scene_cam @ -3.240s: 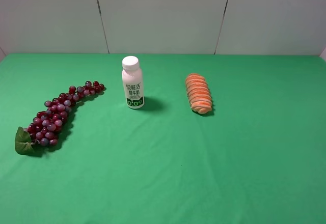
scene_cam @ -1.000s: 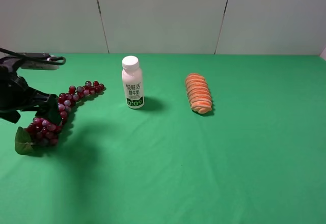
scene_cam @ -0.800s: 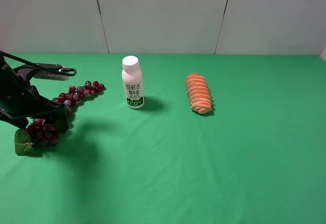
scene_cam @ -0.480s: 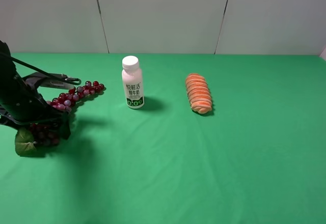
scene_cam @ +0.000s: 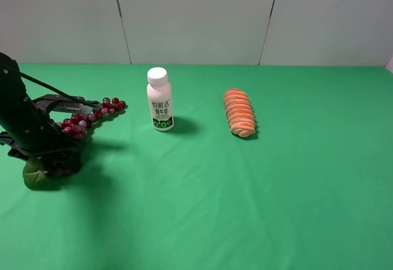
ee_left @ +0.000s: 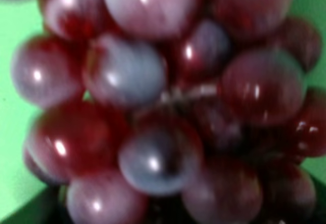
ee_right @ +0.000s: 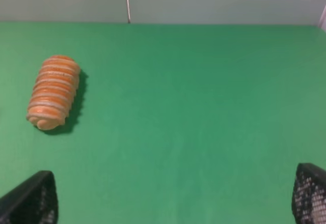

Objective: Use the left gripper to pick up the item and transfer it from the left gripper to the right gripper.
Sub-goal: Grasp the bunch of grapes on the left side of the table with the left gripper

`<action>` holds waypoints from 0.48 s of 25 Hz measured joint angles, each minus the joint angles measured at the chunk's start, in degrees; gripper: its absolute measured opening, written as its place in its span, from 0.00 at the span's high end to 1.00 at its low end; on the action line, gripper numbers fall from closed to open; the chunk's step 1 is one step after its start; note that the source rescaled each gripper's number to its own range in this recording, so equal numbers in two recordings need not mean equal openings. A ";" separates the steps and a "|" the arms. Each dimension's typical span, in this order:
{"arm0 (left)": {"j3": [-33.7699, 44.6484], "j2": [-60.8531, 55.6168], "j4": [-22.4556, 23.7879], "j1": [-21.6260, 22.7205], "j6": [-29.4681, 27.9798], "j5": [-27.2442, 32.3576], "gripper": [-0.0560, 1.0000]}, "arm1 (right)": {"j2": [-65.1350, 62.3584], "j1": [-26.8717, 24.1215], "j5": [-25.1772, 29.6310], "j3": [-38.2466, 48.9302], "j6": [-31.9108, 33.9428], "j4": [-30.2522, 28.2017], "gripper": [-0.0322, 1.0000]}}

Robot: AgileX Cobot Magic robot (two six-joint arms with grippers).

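Green cloth-covered surface [scene_cam: 258, 202], smooth and matt, running back to a pale grey panelled wall [scene_cam: 196, 18] crossed by two thin dark seams.

Left arm [scene_cam: 18, 110]: black, entering at the left edge of the high view and sloping steeply down, with thin cables looping off it. Its left pincer [scene_cam: 52, 154] is down on the thick end of the grape bunch [scene_cam: 83, 118], near the left edge of the surface. Whether the jaws are closed on the fruit cannot be told. The arm hides them in the high view, and the left wrist view is filled by blurred grapes at very close range.

Bunch: long and tapering, made of glossy dark red and purple globes. The thin tail points toward the bottle. A green leaf [scene_cam: 34, 177] lies flat on the cloth at the opposite end, just beside the pincer.

Right pincer [ee_right: 175, 201]: jaws spread wide and empty over bare cloth, with black mesh-patterned fingertips [ee_right: 33, 198].

White plastic bottle [scene_cam: 160, 100]: upright, with a round cap and a green-printed label.

Orange ridged bread roll [scene_cam: 239, 112]: lying on its side, right of the bottle and well apart from it.
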 joint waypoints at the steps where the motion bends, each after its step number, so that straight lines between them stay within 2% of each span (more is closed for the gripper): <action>1: 0.00 0.05 -0.02 0.00 0.00 0.01 0.61 | 0.00 0.00 0.00 0.00 0.00 0.00 0.00; 3: 0.00 0.05 -0.10 0.00 0.00 -0.04 0.73 | 0.00 0.00 0.00 0.00 0.00 0.00 0.00; 4: 0.00 0.05 -0.10 0.00 0.00 -0.04 0.75 | 0.00 0.00 0.00 0.00 0.00 0.00 0.00; 12: 0.00 0.05 -0.27 0.00 0.00 -0.04 0.77 | 0.00 0.00 0.00 0.00 0.00 0.00 0.00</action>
